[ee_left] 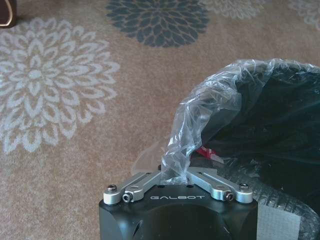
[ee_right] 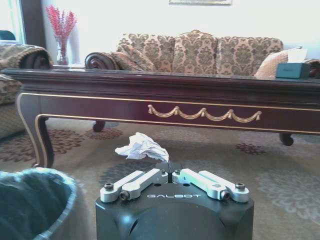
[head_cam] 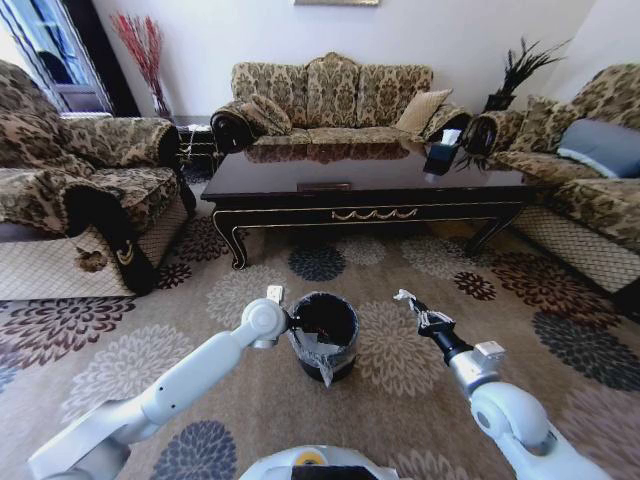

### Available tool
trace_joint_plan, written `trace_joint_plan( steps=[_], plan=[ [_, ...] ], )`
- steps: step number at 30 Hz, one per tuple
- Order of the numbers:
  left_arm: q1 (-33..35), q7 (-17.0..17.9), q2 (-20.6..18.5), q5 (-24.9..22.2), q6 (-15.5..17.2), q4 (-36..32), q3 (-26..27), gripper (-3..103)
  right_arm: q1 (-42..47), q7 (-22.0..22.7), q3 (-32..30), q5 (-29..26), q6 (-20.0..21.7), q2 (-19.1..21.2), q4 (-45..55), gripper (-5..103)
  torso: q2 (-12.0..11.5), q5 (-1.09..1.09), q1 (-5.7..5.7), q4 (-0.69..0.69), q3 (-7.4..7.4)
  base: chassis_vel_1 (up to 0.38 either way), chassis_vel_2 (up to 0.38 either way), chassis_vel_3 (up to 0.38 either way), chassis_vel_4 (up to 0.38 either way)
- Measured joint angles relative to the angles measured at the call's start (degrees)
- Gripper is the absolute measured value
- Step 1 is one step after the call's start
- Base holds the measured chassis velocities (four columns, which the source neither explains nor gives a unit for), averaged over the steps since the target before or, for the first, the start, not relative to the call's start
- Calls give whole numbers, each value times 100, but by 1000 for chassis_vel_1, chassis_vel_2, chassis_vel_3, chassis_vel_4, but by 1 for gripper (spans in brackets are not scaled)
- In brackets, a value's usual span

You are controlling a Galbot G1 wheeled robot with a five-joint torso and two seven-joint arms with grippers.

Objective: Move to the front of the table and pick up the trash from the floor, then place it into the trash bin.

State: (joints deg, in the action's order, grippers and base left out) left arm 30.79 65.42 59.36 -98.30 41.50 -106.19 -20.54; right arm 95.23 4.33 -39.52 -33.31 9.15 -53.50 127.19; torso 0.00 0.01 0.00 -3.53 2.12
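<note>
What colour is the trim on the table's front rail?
Gold swags on the table's front rail, best seen in the right wrist view.

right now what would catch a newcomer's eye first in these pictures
The black trash bin on the flowered carpet, close in front of the robot, with the left gripper pinching its clear plastic liner. Beside it the right gripper holds a crumpled white paper scrap above the carpet. Behind them stands the long glossy dark table, sofas around it.

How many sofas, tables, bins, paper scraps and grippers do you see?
Sofas: 3
Table: 1
Trash bin: 1
Paper scrap: 1
Grippers: 2, left gripper and right gripper
Total: 8
</note>
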Motion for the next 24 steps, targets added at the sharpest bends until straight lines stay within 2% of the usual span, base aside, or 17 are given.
trace_joint_plan(
  steps=[7, 20, 24],
  plan=[
    [-344, 10, 281, 76, -34, 191, -378, 0, 370, -94, 17, 128, 6, 16, 395, 0, 0, 0, 0, -2, 0, 0, 0, 0, 0],
    [-828, 58, 669, 19, -46, 540, -674, 0, 557, -241, 272, 462, 4, 146, 738, 0, -1, 0, 0, 1, 0, 0, 0, 0, 0],
    [-1051, 62, 961, -58, -46, 747, -848, 0, 589, -256, 293, 514, 29, 150, 760, 0, -1, 0, 0, -3, 1, 0, 0, 0, 0]
  ],
)
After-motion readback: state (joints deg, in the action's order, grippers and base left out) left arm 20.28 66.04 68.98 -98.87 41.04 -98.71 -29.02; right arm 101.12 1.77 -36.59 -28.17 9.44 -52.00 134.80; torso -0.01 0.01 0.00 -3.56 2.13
